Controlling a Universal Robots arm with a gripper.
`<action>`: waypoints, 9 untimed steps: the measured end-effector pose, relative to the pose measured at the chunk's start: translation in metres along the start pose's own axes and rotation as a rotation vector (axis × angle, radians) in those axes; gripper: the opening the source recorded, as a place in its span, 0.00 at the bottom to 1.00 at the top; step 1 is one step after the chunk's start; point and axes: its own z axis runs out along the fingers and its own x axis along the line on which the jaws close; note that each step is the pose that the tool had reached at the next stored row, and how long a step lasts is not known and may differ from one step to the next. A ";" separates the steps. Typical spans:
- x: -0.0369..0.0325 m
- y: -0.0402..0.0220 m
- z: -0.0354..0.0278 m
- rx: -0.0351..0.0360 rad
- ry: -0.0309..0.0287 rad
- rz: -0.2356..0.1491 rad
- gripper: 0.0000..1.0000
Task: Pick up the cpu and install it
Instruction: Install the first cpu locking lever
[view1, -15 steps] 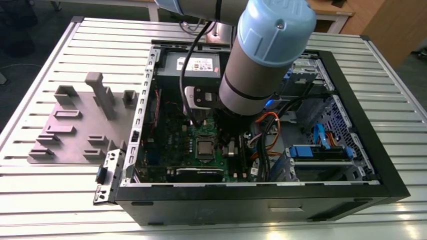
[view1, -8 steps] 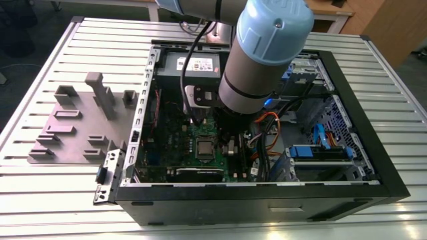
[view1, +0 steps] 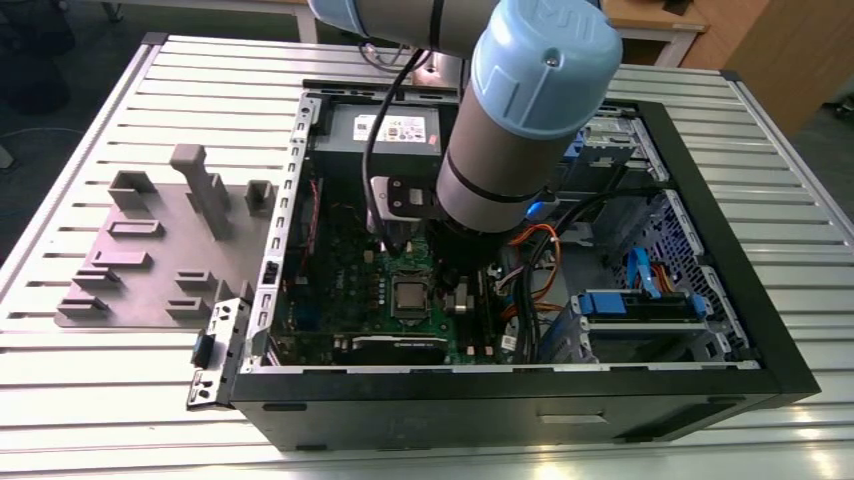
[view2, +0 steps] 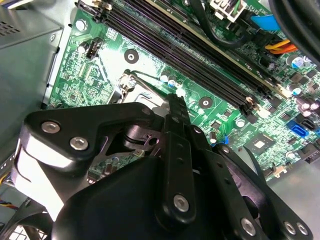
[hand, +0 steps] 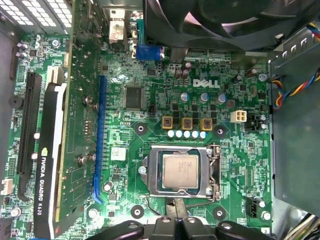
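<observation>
1. The robot arm (view1: 514, 110) is seen reaching steeply down into an open computer case (view1: 534, 400) laid on a slatted table (view1: 107, 130), its wrist sunk among the case's cables in the exterior view.
2. The claw (hand: 175, 220) is held low over the green motherboard (hand: 150, 70); its fingers are closed, and nothing can be seen gripped.
3. The cpu (hand: 180, 170) is seated in its socket, framed by the silver retention bracket (hand: 216, 172), just ahead of the claw's tip in the first wrist view.
4. In the second wrist view the claw's black body (view2: 165, 185) blocks most of the socket; only a corner of the bracket can be made out beyond it.
5. Memory slots (view2: 200, 60) run past the claw's far side, and a graphics card (hand: 47, 165) stands off to one flank.
</observation>
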 end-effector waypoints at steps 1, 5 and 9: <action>0.0002 0.0000 0.0001 0.0000 0.0010 0.000 0.11; 0.0008 0.0001 0.0001 -0.0001 0.0056 -0.001 0.11; 0.0011 0.0000 0.0003 0.0001 0.0086 -0.002 0.11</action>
